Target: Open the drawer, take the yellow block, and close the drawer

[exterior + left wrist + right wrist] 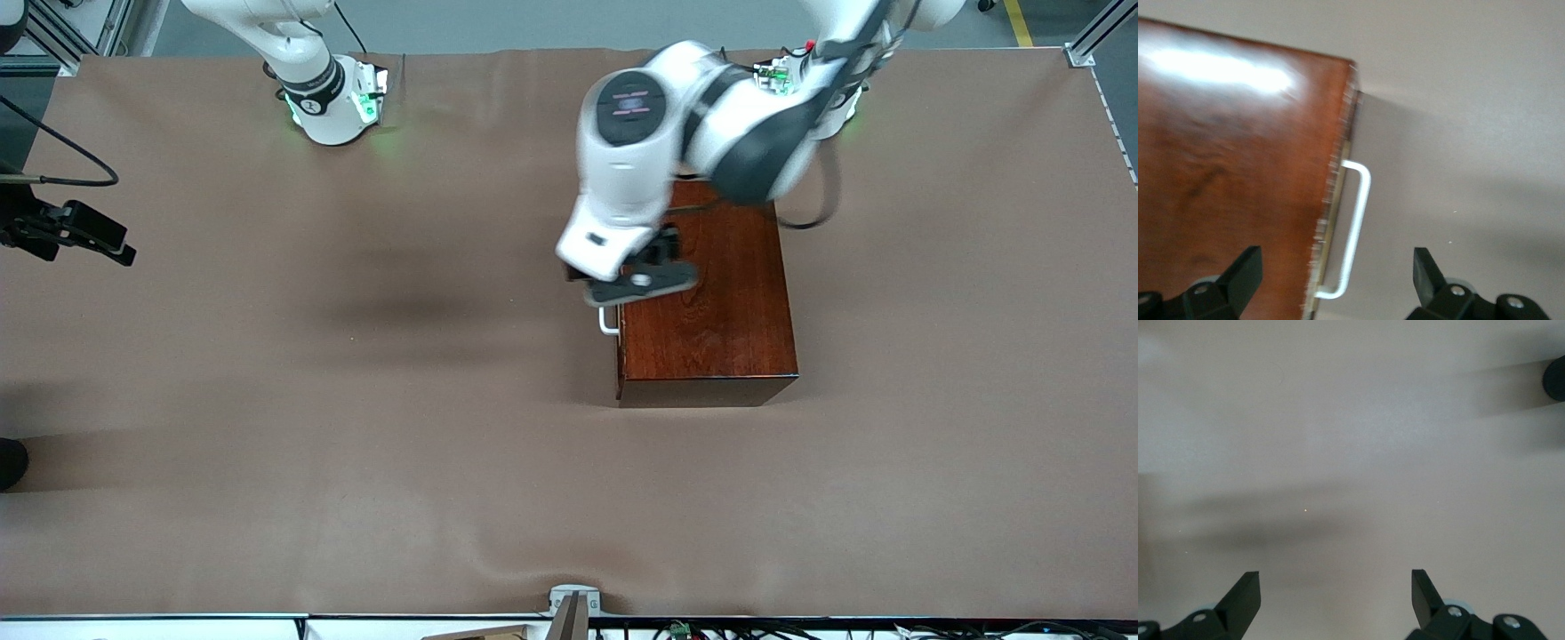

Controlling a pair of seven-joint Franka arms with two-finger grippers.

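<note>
Drawer not yet opened (block unseen): left gripper, fingers spread, hovers over its handle. Right gripper waits over bare surface, fingers released.

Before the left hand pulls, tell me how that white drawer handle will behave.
The handle looks like a thin stiff bar, so it probably won't flex. Its smooth finish may be slippery. The glossy wooden box stands loose on the table cloth, so it might slide along.
</note>
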